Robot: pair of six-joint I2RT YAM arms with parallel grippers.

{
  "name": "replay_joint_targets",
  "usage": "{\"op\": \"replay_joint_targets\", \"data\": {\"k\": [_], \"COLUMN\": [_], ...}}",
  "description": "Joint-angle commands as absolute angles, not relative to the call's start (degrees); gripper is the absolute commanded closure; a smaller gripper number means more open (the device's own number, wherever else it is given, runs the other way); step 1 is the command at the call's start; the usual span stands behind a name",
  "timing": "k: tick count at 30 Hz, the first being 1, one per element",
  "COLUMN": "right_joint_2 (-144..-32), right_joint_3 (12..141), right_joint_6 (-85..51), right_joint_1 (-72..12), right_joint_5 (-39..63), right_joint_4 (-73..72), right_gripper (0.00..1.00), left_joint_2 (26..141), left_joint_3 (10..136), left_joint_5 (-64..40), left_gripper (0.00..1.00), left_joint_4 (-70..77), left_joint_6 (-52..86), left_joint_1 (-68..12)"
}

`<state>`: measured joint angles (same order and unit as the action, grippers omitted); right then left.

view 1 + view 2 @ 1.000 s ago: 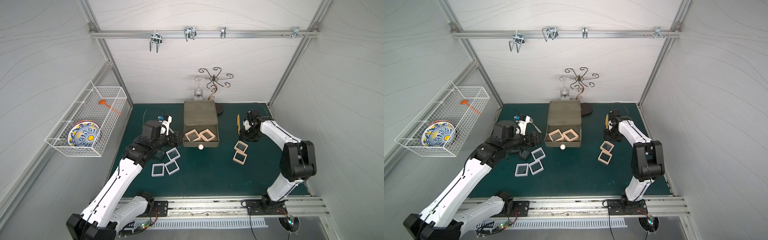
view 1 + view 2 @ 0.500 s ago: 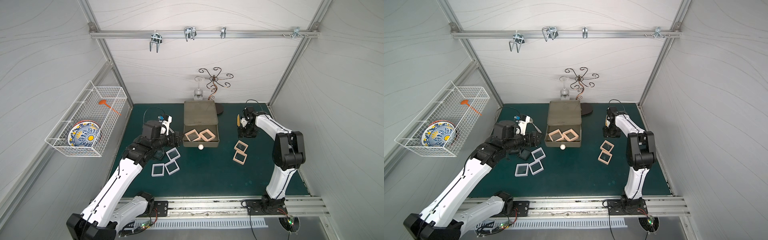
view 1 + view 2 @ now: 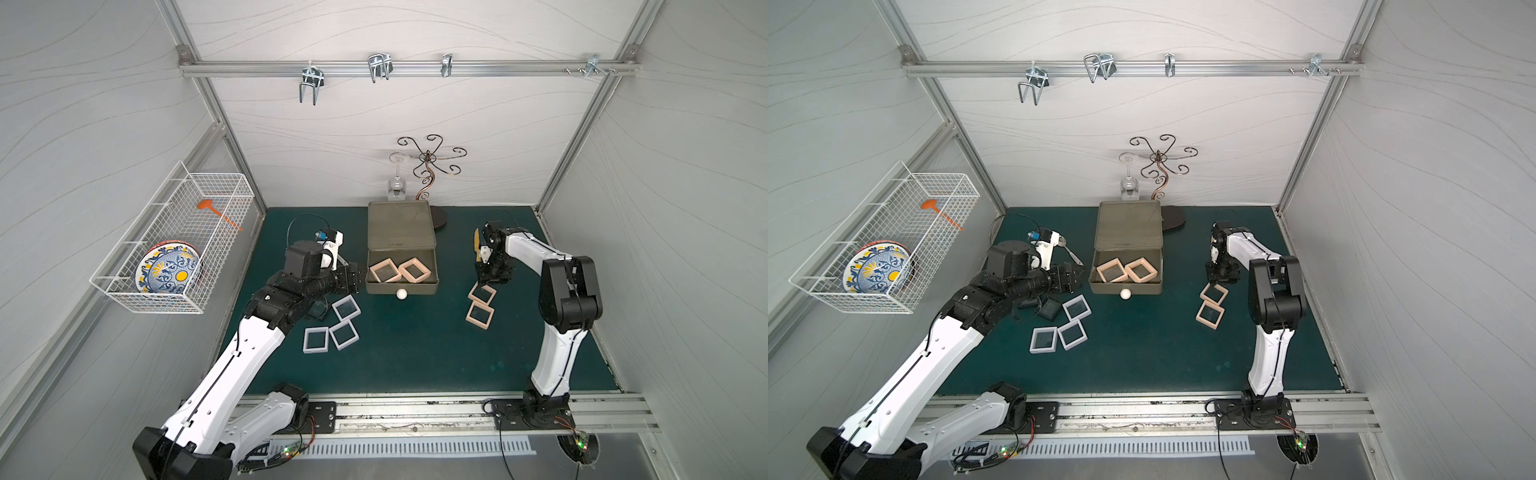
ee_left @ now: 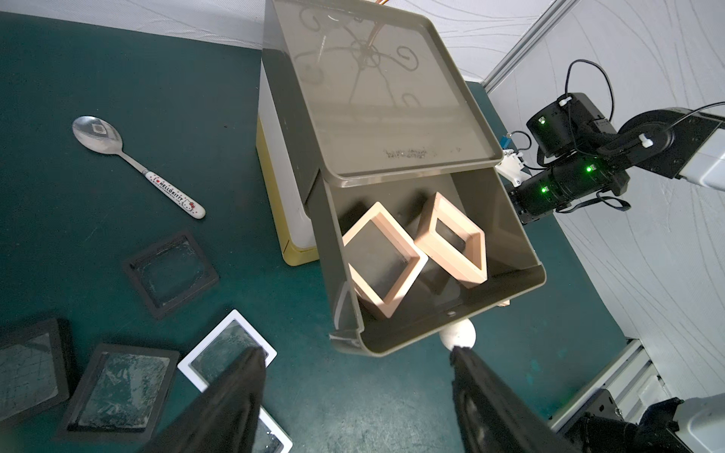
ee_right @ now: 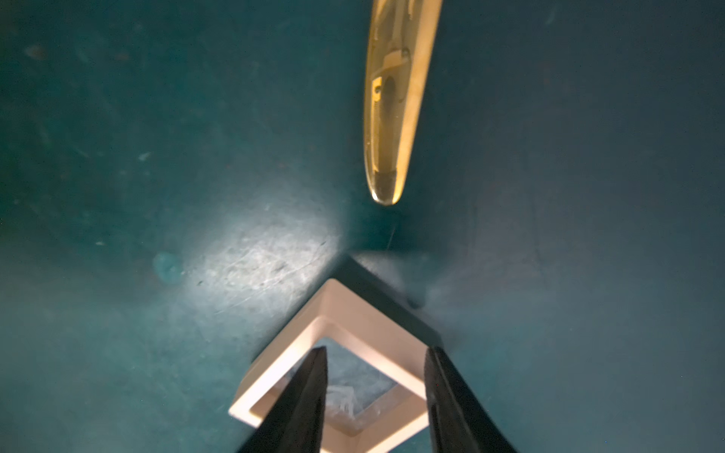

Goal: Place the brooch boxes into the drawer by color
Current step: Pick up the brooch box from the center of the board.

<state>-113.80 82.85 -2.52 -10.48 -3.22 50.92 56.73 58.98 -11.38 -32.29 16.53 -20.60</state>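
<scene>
"Brooch boxes first: what does the right gripper [image 5: 376,353] have?"

"Nothing clamped that I can see. Entry: jaws apart, astride one side of a peach-pink box [image 5: 333,298] lying flat on the green mat [image 5: 117,157]. One finger [image 5: 306,396] is over the clear window and the other is outside the frame, with window showing between finger and frame. Past the box's corner lies a gold-coloured utensil [image 5: 388,117], not touching it."

"Further out?"

"In both top views I note a second pink box [image 3: 480,314] just beside the first, on the side toward the arm bases. The drawer [image 3: 401,226] stands with its olive-grey tier [image 3: 401,286] open and the white knob [image 3: 401,294] in front. Two pink boxes [image 3: 385,270] lie inside it, tilted and touching."

"And the left gripper [image 4: 355,353]?"

"Released. Jaws wide, nothing between them, hovering just off the open tier's front corner. Near it on the mat I count three white boxes [image 3: 345,308] and three black boxes [image 4: 171,274]. A spoon [image 4: 137,164] lies farther back."
</scene>
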Motion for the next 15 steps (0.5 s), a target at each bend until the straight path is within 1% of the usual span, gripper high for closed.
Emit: {"op": "replay_joint_targets", "data": {"k": [1, 4, 7, 9, 12, 15], "right_joint_2": [-115.0, -115.2, -115.0, -114.7, -114.7, -114.7], "right_joint_3": [82.0, 81.7, 81.8, 81.8, 81.9, 81.5], "right_joint_6": [-2.4, -2.5, -2.6, -2.6, -2.6, -2.8], "right_joint_1": [-9.9, -9.6, -9.4, -9.3, -9.3, -9.3], "right_joint_5": [-1.9, -1.9, -1.6, -1.4, -1.5, -0.6], "right_joint_4": [51.2, 50.9, 51.0, 50.8, 50.8, 50.5], "right_gripper": [0.6, 0.67, 0.79, 0.82, 0.85, 0.91], "left_joint_2": [56.6, 56.7, 56.7, 56.6, 56.6, 56.5], "left_joint_3": [59.8, 59.8, 59.9, 59.9, 59.9, 59.9], "left_joint_5": [-10.9, -10.9, -11.1, -11.0, -11.0, -10.9], "left_gripper": [0.22, 0.22, 0.22, 0.22, 0.22, 0.22], "left_joint_4": [-30.7, -30.7, -30.7, -30.7, -30.8, -30.9], "left_joint_6": [16.3, 16.3, 16.4, 16.4, 16.4, 16.3], "left_joint_1": [-20.3, -20.3, -20.3, -20.3, -20.3, -20.3]}}
